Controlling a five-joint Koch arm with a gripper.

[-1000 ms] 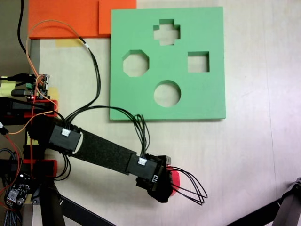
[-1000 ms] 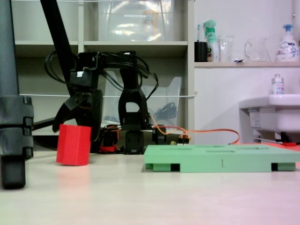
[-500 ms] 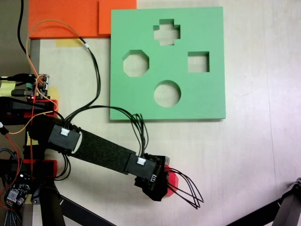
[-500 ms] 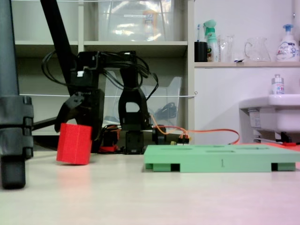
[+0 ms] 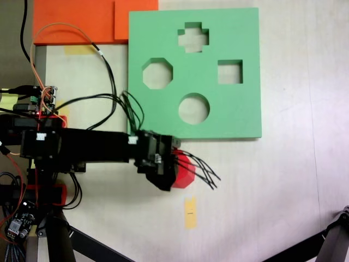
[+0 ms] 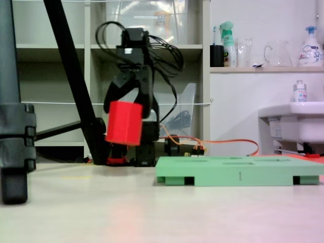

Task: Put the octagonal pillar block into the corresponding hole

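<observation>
Claw (image 5: pixel 175 169) clamped on the octagonal pillar block (image 5: pixel 184 170); carry step, I judge.

From above, I see the block just off the near edge of the green board (image 5: pixel 240 109), below the round cutout (image 5: pixel 194 108); the corresponding hole (image 5: pixel 157 74) lies further in, toward the board's left side. In the low side view, the claw (image 6: pixel 126 104) holds the block (image 6: pixel 123 123) well above the table, left of the board (image 6: pixel 238 175) and higher than its top. Next I'd need to travel over the eight-sided cutout, square the facets, then descend.

Pale tabletop (image 5: pixel 283 180), shelving (image 6: pixel 152 48), white sink (image 6: pixel 298 121)
</observation>
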